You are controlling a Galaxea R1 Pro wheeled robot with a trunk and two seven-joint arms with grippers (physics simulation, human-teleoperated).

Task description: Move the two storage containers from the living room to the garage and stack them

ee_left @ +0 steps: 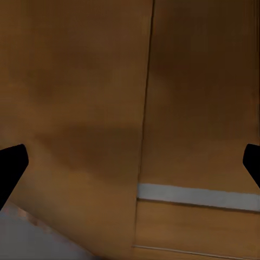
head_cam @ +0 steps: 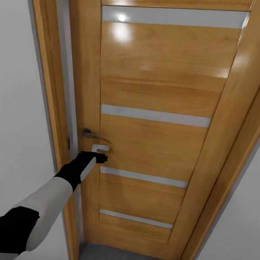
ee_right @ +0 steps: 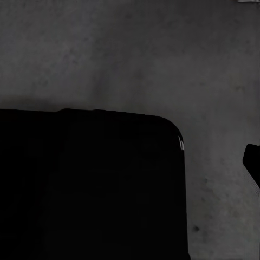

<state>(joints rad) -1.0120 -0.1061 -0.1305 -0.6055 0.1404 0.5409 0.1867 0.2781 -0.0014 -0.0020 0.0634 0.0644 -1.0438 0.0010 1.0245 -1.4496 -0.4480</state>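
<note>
A glossy, honey-toned wooden door (head_cam: 158,89) catches ceiling light in bright smears, its smooth varnished panels split by pale satin-grey strips (head_cam: 155,116). At the door's edge, a lever handle (head_cam: 92,134) of dull grey metal. The wall (head_cam: 13,93) beside the door is matt white. Below the door lies a matt, dark grey concrete floor (ee_right: 162,59), faintly mottled. The left arm (head_cam: 46,205) reaching to the door wears smooth white and matt black casing.
</note>
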